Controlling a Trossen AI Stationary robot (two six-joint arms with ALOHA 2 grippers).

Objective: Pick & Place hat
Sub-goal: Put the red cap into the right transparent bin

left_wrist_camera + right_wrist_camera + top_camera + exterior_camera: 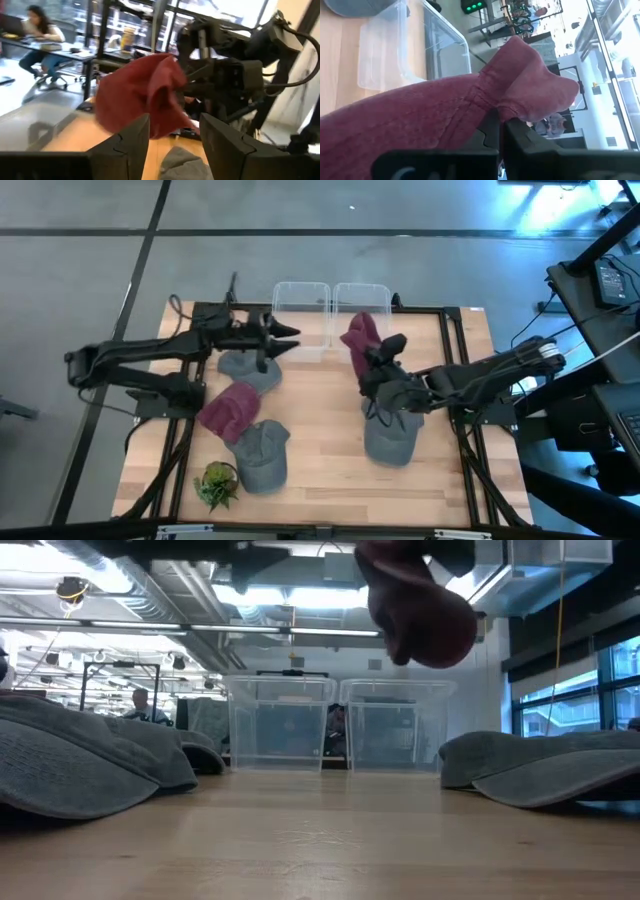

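The right gripper [374, 360] is carrying a red hat [359, 335] clamped between its fingers, the fabric pinched at a fold as the right wrist view shows [485, 100], and holding it in the air just in front of the right bin [362, 300]; in the low view the hat [415, 610] is hanging well above the table [330, 470], so the lift is done and the handover to the left gripper is the step in hand. The left gripper [285, 338] is moving quickly toward the held hat with its fingers apart and nothing between them, high over a grey cap [250, 368] close to the left bin [300, 305]. A second red hat [230, 408], two more grey caps [262, 455] [390, 438] and a small plant [216, 485] are lying on the table. The next move is probably calling for the left gripper to be reaching the hat and closing on it, then the right one spreading its fingers; the loose cloth is likely to drape, so the left fingers should be getting a firm hold first
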